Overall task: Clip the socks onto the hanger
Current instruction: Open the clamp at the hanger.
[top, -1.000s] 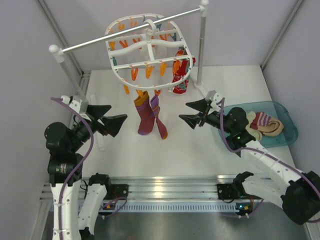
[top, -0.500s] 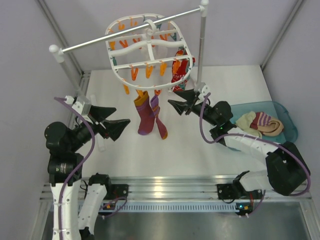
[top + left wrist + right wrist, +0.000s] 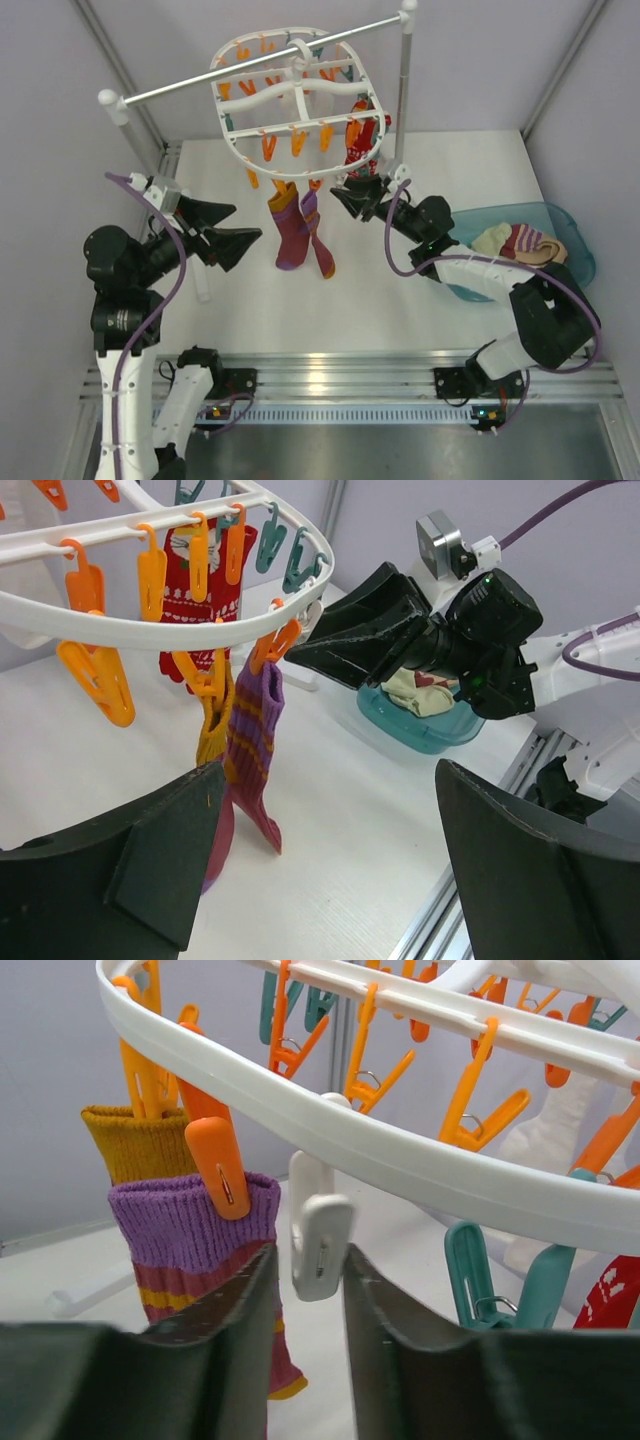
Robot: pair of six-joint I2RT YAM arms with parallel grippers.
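Two limp, maroon-purple socks (image 3: 525, 245), best pinched at cuff; right gripper (image 3: 308, 1257) narrowly parted around white plastic clip (image 3: 320, 1228), perhaps touching.

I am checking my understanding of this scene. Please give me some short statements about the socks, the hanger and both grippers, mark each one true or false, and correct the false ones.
1. The cream-beige socks lie in the teal basin, not on the hanger. True.
2. The left gripper holds a sock. False: it is open and empty.
3. The maroon-purple socks hang from orange clips. True.
4. The right gripper is over the basin. False: it is up at the hanger's rim, with a white clip between its fingers.
5. The hanger lies flat on the table. False: it hangs from the metal rail.
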